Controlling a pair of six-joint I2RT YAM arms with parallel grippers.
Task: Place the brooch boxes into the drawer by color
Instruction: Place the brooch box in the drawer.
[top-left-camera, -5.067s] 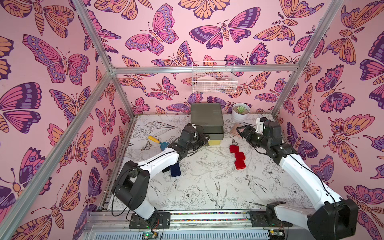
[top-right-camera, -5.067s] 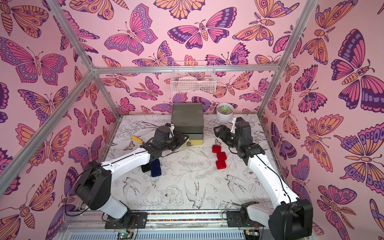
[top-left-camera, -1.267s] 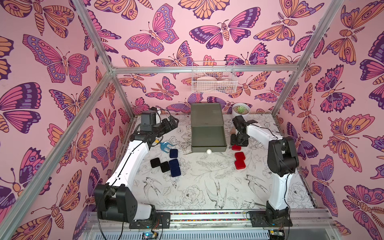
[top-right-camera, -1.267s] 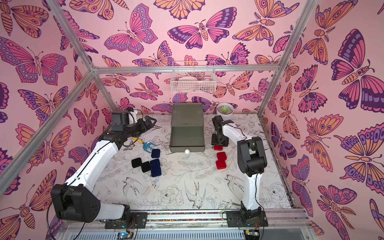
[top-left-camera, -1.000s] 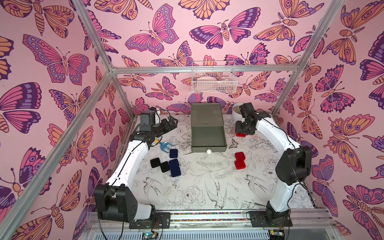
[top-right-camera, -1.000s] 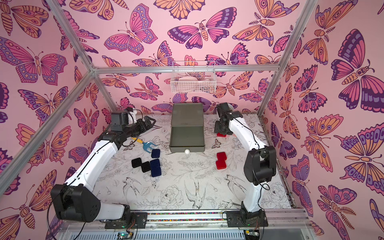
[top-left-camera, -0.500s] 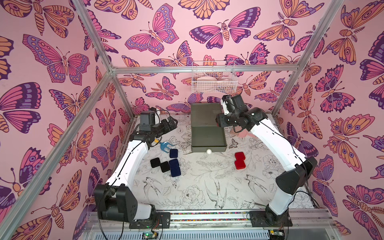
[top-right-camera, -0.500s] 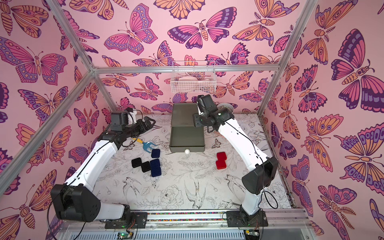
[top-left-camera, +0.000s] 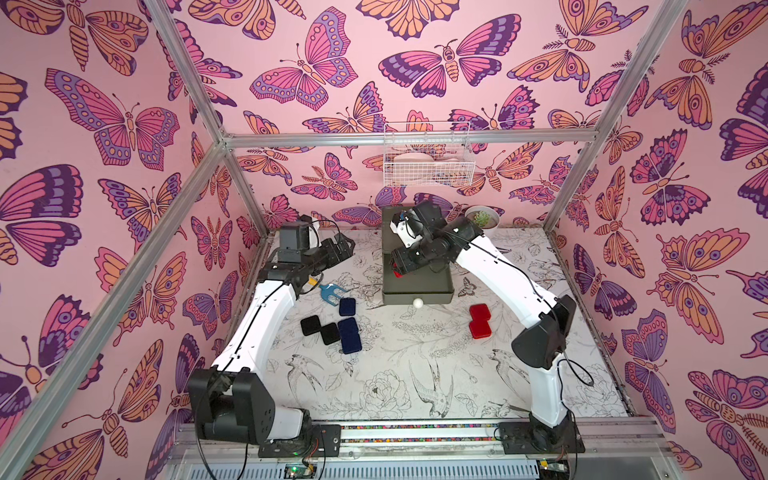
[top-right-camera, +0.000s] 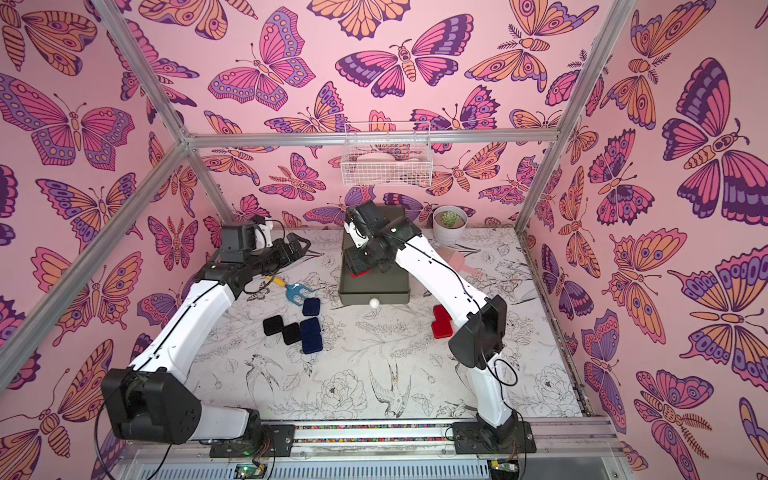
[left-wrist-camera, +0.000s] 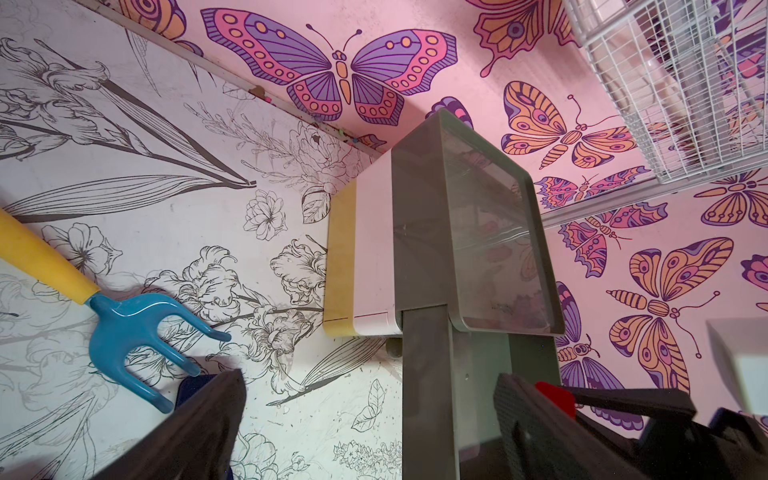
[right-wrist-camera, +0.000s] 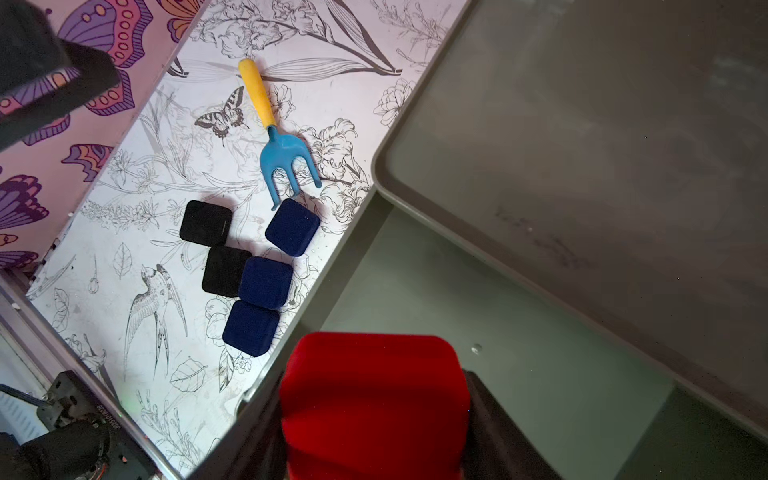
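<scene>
- Since the earlier frames, the right gripper (top-left-camera: 404, 266) has been carried from the table beside the chest up over the pulled-out olive-green top drawer (top-left-camera: 417, 297). A red brooch box (right-wrist-camera: 374, 395) has been brought with it.
- The box is clamped between the right jaws, which are held partly apart at the box's width. Whether it already touches the drawer floor cannot be told.
- The left gripper (top-left-camera: 345, 248) has been raised and opened further. It is held spread wide and empty, above the table (top-left-camera: 415, 374) to the chest's left.
- One red box is thus judged about to be released, so the sorting has barely begun. Two red boxes (top-left-camera: 479, 320) are left on the table on the drawer's other side. Two black boxes (top-left-camera: 320, 329) and three navy boxes (top-left-camera: 348, 328) lie untouched near the garden fork (top-left-camera: 330, 293).
- In both top views only a sliver of red is seen under the right wrist. In the right wrist view the whole grip is shown, and the drawer floor is bare where visible.
- In the left wrist view the white tier (left-wrist-camera: 374, 249) and yellow tier (left-wrist-camera: 338, 257) are shown beneath the open drawer, apparently not pulled out. From above they are hidden.
</scene>
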